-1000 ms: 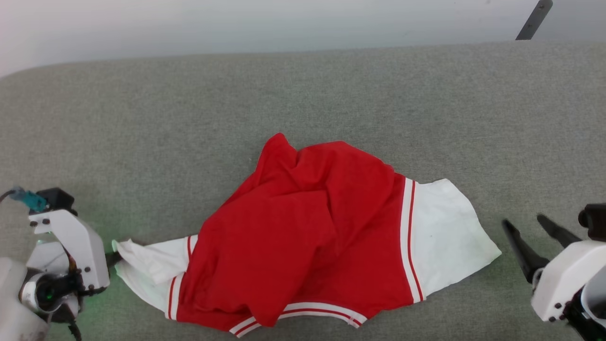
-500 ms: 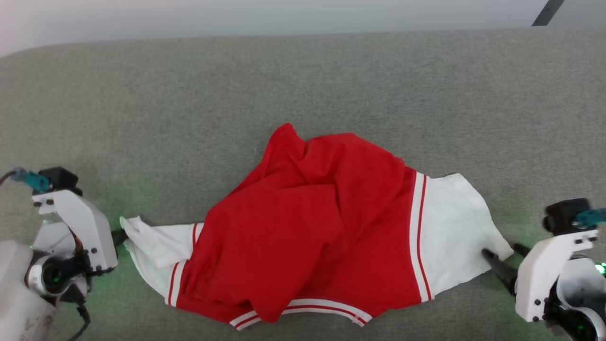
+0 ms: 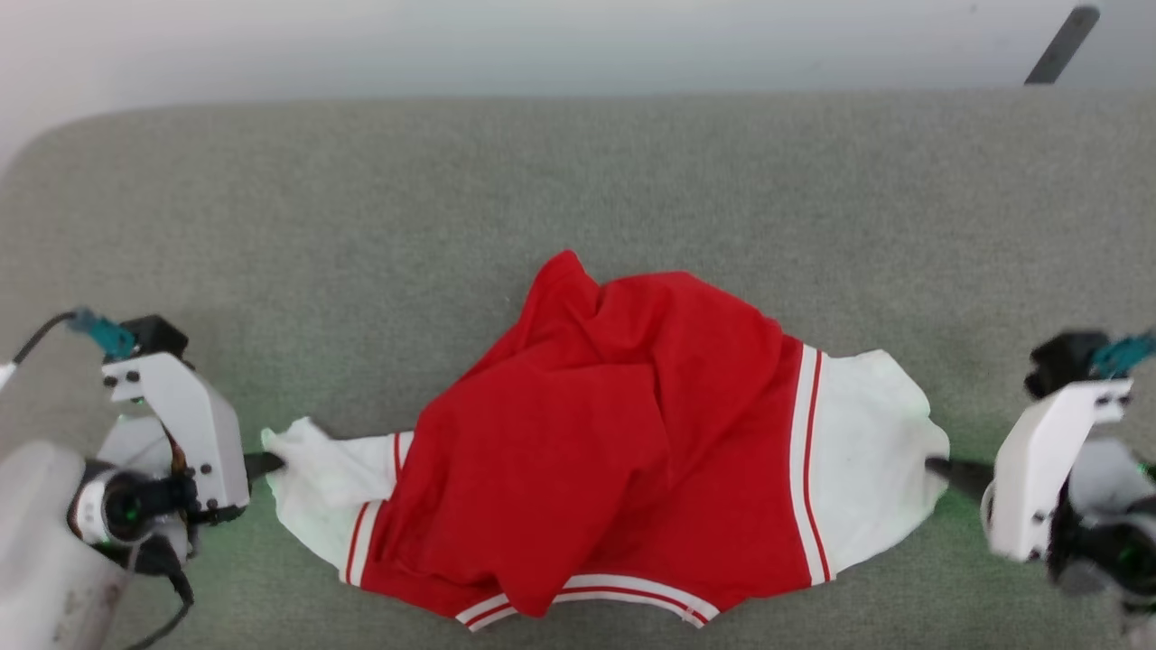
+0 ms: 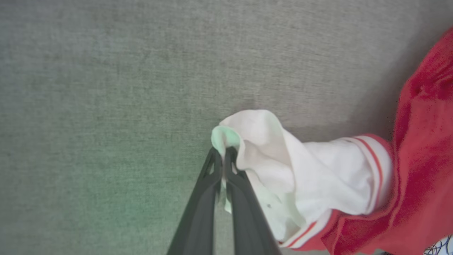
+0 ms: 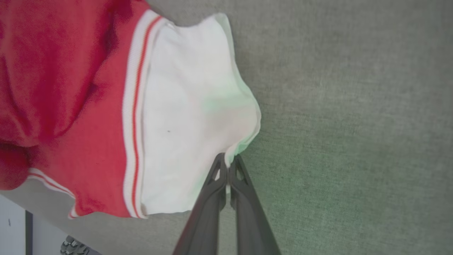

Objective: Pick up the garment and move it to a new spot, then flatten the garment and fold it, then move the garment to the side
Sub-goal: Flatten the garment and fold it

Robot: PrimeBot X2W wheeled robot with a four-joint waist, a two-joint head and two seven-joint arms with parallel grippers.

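On the grey fabric surface (image 3: 578,181), the garment (image 3: 614,433) lies crumpled a little toward 6 o'clock from the middle of the head view. Its red body is bunched in loose folds, with one white sleeve reaching out to 9 o'clock and the other to 3 o'clock. Red-and-white striped trim runs along its 6 o'clock edge and where each sleeve meets the red.

At 9 o'clock of the shirt, the left gripper (image 3: 271,465) has its two dark fingers pressed together on the tip of the white sleeve. The left wrist view shows a fold of cloth pinched between them. At 3 o'clock, the right gripper (image 3: 935,468) is likewise closed on the edge of the other sleeve, and the right wrist view shows white fabric caught between its fingers.

A dark bar (image 3: 1052,45) slants at 1 o'clock, beyond the surface's far edge.
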